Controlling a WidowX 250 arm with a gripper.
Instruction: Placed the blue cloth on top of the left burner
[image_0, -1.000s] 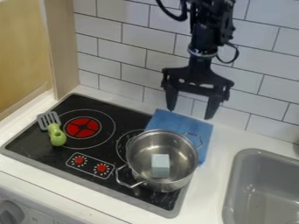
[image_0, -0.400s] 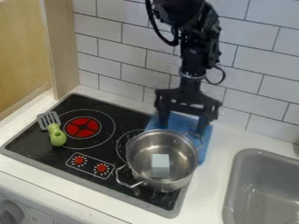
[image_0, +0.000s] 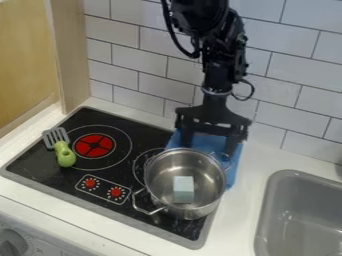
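Observed gripper (image_0: 208, 150) right of frame centre, pointed down, fingers set wide apart over blue cloth (image_0: 234, 172); could not confirm contact. Located cloth right of centre, partly hidden by metal pot (image_0: 157, 175), off left burner (image_0: 94, 145). Noted light blue block (image_0: 183, 189) inside pot, at lower centre. Found green-handled spatula (image_0: 65, 155) on stovetop (image_0: 44, 166) beside left burner, left of frame. Identified grey sink (image_0: 266, 210) at lower right, white tiled wall (image_0: 139, 87) across top.

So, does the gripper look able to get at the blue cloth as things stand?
Probably yes: the open gripper hangs over the blue cloth's far part, though the pot overlaps the near part and may pin it.
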